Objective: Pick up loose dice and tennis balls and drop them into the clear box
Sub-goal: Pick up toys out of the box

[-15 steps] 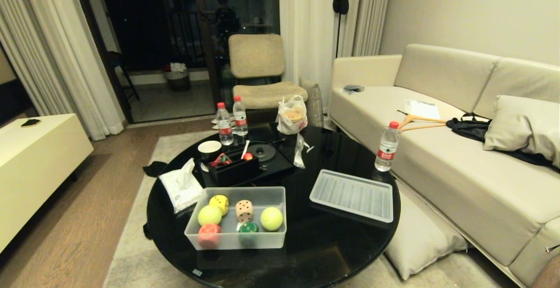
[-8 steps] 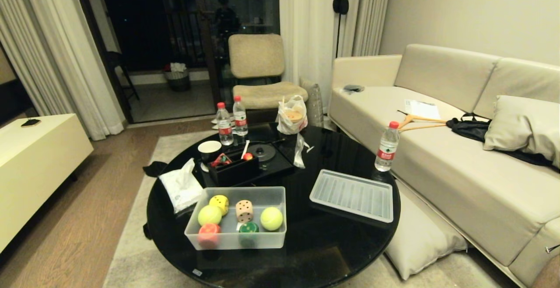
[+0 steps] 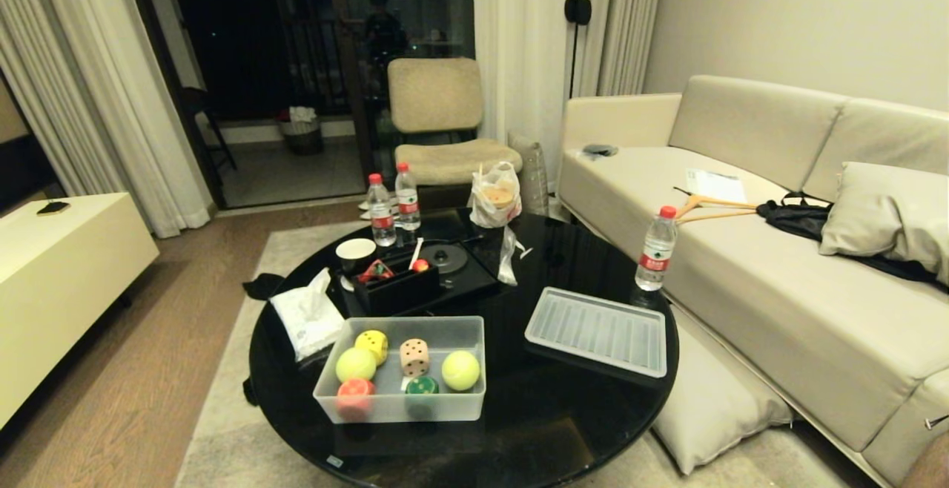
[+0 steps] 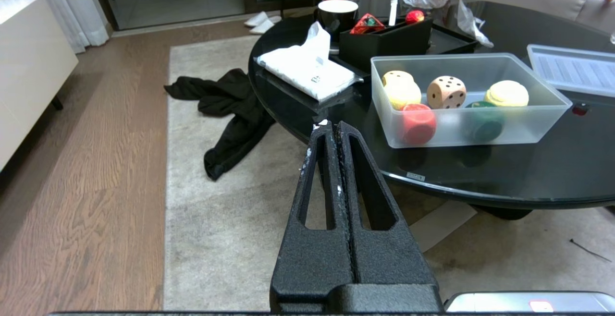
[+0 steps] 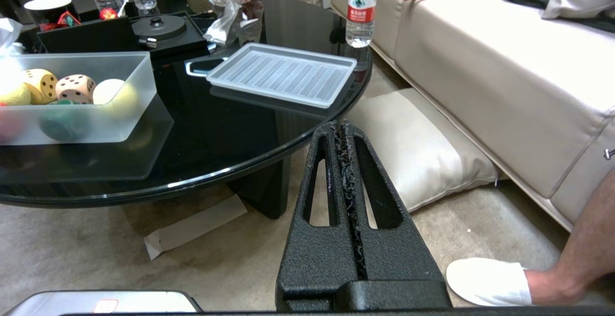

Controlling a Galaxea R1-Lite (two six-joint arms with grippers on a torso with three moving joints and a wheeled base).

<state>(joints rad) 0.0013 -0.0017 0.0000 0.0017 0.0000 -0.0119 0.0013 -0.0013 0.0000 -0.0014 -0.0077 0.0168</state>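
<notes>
With both sets of jaws clenched and empty off the worktop (image 3: 563, 414), the tennis balls (image 3: 460, 370) and die (image 3: 414, 357) sit inside the clear box (image 3: 400, 408); balls likely light, fuzzy, slightly yielding, gripped across the middle; die rigid, gripped on opposite flat faces.

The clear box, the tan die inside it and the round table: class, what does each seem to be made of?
The clear box looks like frosted translucent plastic: its contents show blurred through the walls. The tan die looks like wood or wood-coloured material, matt, with dark pips. The round table has a glossy black top, perhaps glass or lacquer: it mirrors the box.
</notes>
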